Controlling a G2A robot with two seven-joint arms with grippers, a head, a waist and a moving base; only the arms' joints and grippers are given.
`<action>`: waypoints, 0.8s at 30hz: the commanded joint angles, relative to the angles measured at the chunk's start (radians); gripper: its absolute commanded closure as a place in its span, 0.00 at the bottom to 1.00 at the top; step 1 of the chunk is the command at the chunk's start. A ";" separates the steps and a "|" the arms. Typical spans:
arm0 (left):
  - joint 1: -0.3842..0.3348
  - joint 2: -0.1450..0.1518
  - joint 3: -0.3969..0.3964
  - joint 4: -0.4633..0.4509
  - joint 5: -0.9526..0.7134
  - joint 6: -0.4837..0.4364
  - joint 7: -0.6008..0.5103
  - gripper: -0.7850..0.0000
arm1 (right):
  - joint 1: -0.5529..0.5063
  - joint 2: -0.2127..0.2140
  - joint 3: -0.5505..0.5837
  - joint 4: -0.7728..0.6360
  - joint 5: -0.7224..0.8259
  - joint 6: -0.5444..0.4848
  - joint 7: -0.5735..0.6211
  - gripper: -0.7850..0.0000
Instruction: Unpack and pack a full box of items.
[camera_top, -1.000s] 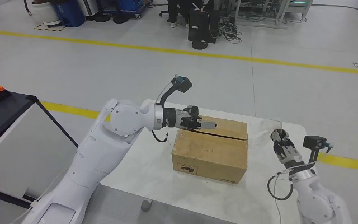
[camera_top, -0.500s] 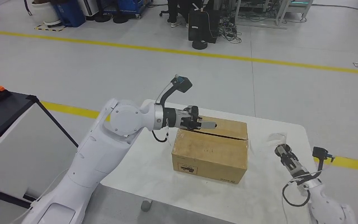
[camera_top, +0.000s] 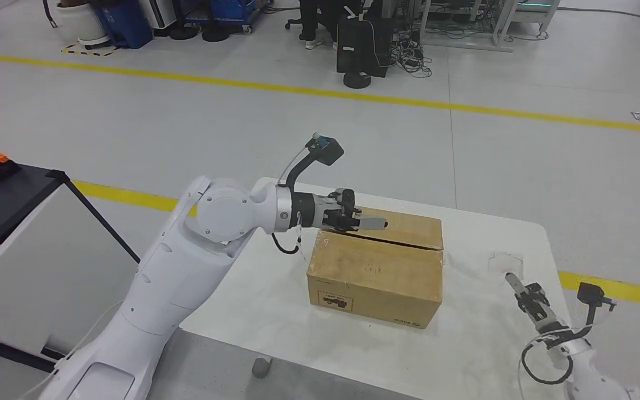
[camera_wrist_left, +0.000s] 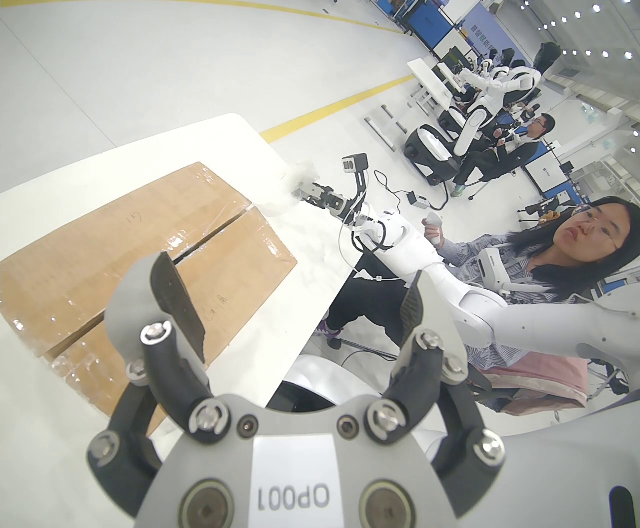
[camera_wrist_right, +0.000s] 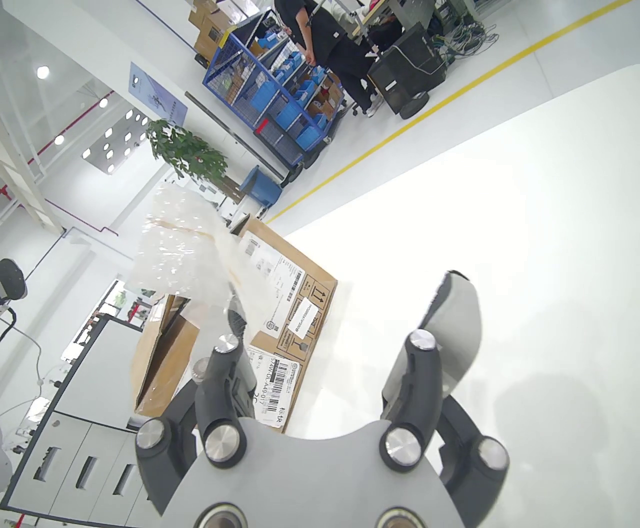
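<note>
At centre frame, we judge unpacking barely begun: box flaps shut beneath our open left tool, clear film clinging to our open right tool.

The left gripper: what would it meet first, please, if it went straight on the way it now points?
Probably the cardboard box: the open left gripper lies low over its taped top, pointing along it; it might skim just above.
</note>
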 joint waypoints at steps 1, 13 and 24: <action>0.000 0.000 0.000 0.000 0.000 0.000 0.000 0.00 | -0.002 0.003 0.014 0.012 0.010 -0.006 -0.003 0.00; 0.000 0.000 0.000 0.000 0.000 0.000 0.000 0.00 | -0.006 0.023 0.080 0.073 0.106 -0.070 0.032 0.00; 0.000 0.000 0.000 0.000 0.000 0.000 0.000 0.00 | -0.006 0.039 0.149 0.139 0.132 -0.061 -0.003 0.00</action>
